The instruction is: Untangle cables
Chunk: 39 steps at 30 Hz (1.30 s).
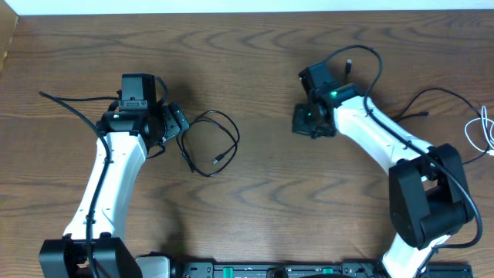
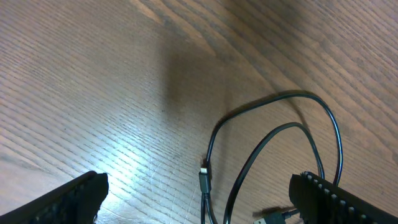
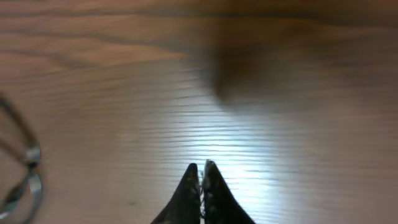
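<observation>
The black cable (image 1: pixel 210 144) lies on the table in a loose loop, just right of my left gripper (image 1: pixel 176 131). In the left wrist view its strands (image 2: pixel 273 134) run between the wide-open fingers (image 2: pixel 69 199), with a small plug (image 2: pixel 204 177) and a flat plug (image 2: pixel 277 216) lying between the jaws; nothing is gripped. The white cable (image 1: pixel 483 128) lies coiled at the far right edge, apart from both grippers. My right gripper (image 1: pixel 299 121) hovers over bare wood at centre right, its fingertips (image 3: pixel 201 172) pressed together on nothing.
Thicker black wires (image 1: pixel 363 55) loop from the right arm, and another (image 1: pixel 65 104) trails off the left arm. A blurred dark loop (image 3: pixel 25 180) shows at the left edge of the right wrist view. The wooden table's far edge (image 1: pixel 247 14) runs along the top.
</observation>
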Tool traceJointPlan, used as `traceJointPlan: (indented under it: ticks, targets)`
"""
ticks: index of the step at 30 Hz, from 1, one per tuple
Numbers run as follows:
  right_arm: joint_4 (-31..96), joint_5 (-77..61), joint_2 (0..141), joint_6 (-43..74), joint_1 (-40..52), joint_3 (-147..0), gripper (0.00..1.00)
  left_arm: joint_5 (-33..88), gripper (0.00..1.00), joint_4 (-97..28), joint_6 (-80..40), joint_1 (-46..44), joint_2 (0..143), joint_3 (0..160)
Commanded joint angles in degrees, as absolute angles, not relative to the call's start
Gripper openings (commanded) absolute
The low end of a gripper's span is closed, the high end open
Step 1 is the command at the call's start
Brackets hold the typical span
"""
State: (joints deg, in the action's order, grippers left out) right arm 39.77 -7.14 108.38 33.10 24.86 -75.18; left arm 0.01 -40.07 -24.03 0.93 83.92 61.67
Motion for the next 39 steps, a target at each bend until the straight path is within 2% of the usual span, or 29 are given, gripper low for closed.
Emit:
traceJointPlan:
  ticks: [1, 7, 14, 18, 23, 27, 39]
  targets:
    - [36.67, -14.11, 108.77, 29.39, 27.99, -75.50, 0.01, -0.69, 0.98, -40.23, -24.32, 1.06, 84.23, 62.11]
    - [28.97, -17.08, 108.77, 26.11, 33.74, -76.27, 0.01, -0.69, 0.98, -40.23, -24.32, 1.06, 84.23, 62.11]
    - [32.16, -18.76, 108.77, 26.24, 35.75, -87.94, 0.01, -0.69, 0.98, -40.23, -24.32, 1.06, 84.23, 62.11]
    - [30.57, -17.89, 108.79, 26.24, 36.73, -89.32, 0.02, -0.69, 0.98, -40.25, -24.32, 1.06, 84.23, 62.11]
    - [29.21, -10.52, 110.89, 26.24, 39.29, -89.12, 0.36, -0.69, 0.98, -40.25, -24.32, 1.06, 84.23, 62.11]
    - [27.38, -7.38, 113.86, 26.04, 41.63, -89.12, 0.52, -0.69, 0.98, -40.25, -24.32, 1.06, 84.23, 62.11]
    - [25.89, 1.67, 124.64, 26.04, 44.47, -89.12, 0.66, -0.69, 0.98, -40.25, -24.32, 1.06, 84.23, 62.11]
